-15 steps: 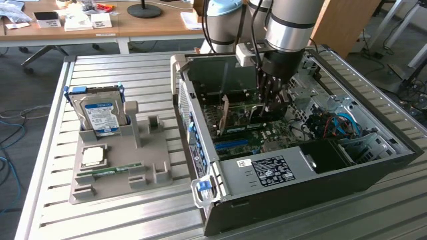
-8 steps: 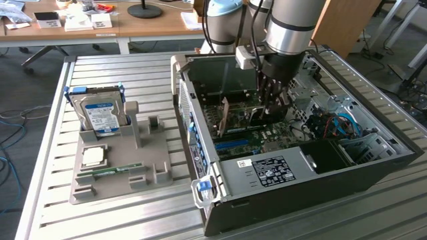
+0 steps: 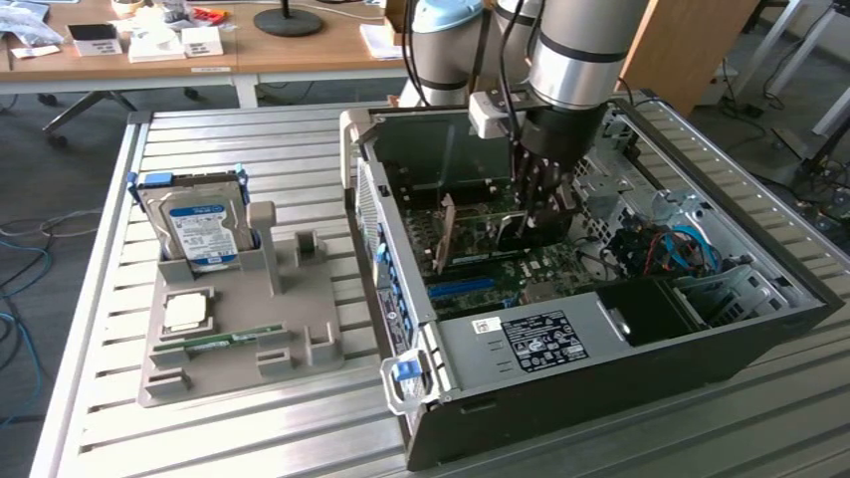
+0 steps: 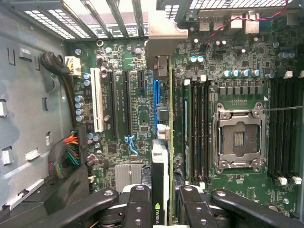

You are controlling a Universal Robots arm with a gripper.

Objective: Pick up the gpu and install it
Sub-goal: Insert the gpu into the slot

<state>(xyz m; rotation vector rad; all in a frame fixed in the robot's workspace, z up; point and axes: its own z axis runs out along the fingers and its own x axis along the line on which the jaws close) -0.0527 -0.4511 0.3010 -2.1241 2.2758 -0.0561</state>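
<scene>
Held edge-on in the gripper (image 4: 164,197), jaws clamped on the gpu (image 4: 160,161) inside the computer case (image 3: 598,378), long axis in line with the blue slot (image 4: 156,99) straight ahead of the jaws, apparently just short of seating.

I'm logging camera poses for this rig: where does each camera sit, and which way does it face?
Exterior view: off the arm, raised, looking down into the open case; arm and gripper show.
Wrist view: on the wrist, looking past the fingers onto the motherboard.
Both show the gripper holding the gpu, and the motherboard.
</scene>
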